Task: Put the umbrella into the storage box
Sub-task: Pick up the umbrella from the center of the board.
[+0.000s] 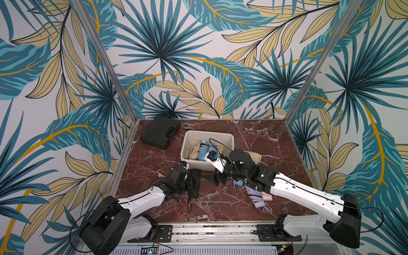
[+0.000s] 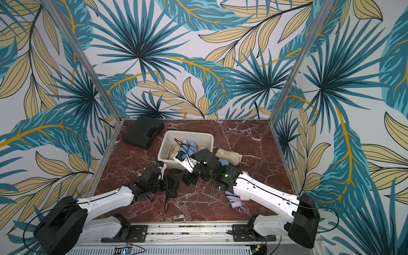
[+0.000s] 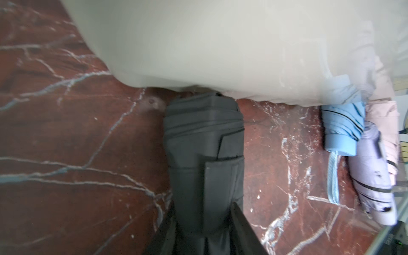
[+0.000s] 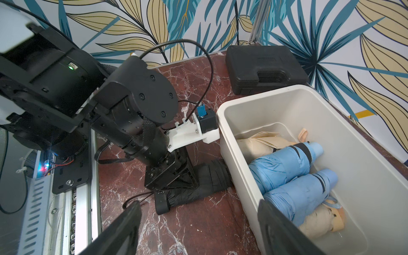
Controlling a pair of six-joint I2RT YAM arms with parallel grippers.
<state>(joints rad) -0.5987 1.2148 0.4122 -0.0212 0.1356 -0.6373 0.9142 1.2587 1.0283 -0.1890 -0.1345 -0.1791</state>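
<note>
A black folded umbrella lies on the marble table, one end against the front wall of the off-white storage box. My left gripper is down over it, with a finger pressed against each side, shut on it. My right gripper hovers open just right of it by the box's front corner, holding nothing. Inside the box lie two light blue umbrellas and beige ones.
A black moulded case sits at the back left, with pliers behind the box. A lilac umbrella, a pink one and a light blue one lie under my right arm. A beige umbrella lies right of the box.
</note>
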